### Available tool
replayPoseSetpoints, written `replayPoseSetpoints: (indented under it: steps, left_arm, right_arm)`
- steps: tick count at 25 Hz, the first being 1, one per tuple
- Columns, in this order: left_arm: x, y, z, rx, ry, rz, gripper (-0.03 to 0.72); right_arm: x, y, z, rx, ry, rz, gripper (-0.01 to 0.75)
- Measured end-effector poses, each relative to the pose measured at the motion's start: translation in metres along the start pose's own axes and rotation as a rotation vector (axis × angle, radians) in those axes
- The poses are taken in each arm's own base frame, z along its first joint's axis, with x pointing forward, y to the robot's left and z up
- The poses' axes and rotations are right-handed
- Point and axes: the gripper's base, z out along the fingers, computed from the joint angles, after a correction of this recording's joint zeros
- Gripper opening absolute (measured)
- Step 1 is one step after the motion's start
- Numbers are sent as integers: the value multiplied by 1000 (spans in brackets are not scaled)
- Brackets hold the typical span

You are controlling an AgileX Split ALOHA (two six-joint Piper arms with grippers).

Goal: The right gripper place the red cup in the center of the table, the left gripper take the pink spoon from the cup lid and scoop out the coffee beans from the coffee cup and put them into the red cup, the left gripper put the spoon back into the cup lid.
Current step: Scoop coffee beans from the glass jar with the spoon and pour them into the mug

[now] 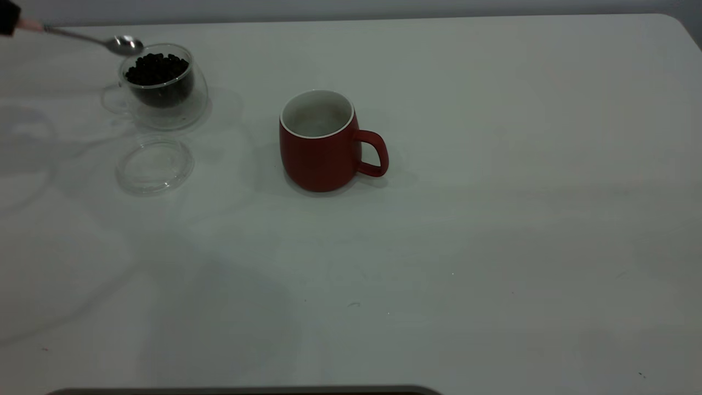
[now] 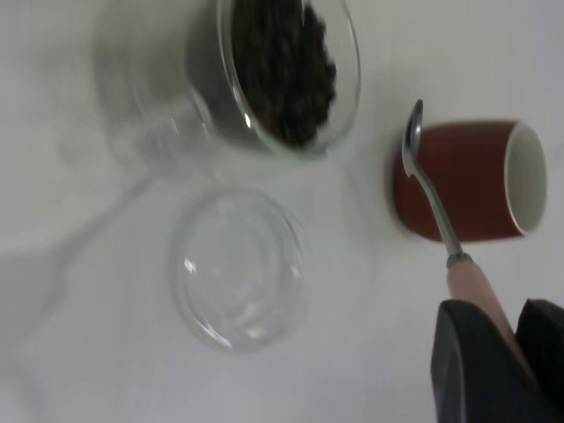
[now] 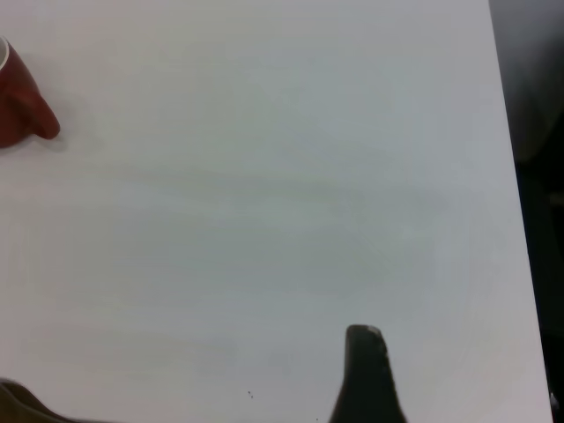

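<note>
The glass cup point(image 1: 162, 82) is being shown heaped with dark, nearly black beans point(image 1: 157, 68); it is standing on the white desk point(image 1: 493, 219), just past the spoon's tip as seen from the left gripper point(image 2: 498, 352). The lid point(image 1: 155, 164), a clear round disc with a raised rim, is lying flat and bare just beside the glass cup, below the held spoon and clear of it. The red cup point(image 1: 321, 145) is standing upright farther out from the left gripper, beyond the glass cup and lid, well apart from both; only its white inside is being shown, with nothing to be made out in it, and its loop handle is turned away from the left gripper.

The spoon point(image 1: 125, 45) is being pinched by its pale pink handle between the black fingers point(image 2: 467, 361) of the left gripper, which is seen only as a dark tip at the exterior view's upper left corner. The thin metal stem is being held out nearly level, and the shiny bowl is hovering just at the glass cup's far rim, above the beans; whether it is touching the rim cannot be told. No beans are seen in the bowl.

The right gripper point(image 3: 264, 401) is hanging over bare desk, with the red cup well off to one side; its fingers are being held spread apart, with nothing between them.
</note>
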Motion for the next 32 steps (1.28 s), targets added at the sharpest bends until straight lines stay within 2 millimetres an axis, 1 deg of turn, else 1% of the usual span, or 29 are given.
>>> replayPoseSetpoints:
  steps: [2,4,10,13,18,25,32]
  left_arm:
    - [-9,2,-3,-13,-16,27,124]
    - [-13,6,0,-20,-14,43,124]
    - [-12,24,28,-5,43,70,124]
    - [-14,26,40,5,58,94,124]
    - [-23,28,49,1,55,134,124]
    - [-21,40,58,-13,47,133,124]
    - [-14,47,69,41,54,76,124]
  right_arm:
    - [0,0,0,0,0,0,591]
    - [0,0,0,0,0,0,591]
    - [0,0,0,0,0,0,591]
    - [0,0,0,0,0,0,591]
    - [0,0,0,0,0,0,591]
    - [0,0,0,-1,0,0,591]
    - [0,0,0,-1,0,0,591]
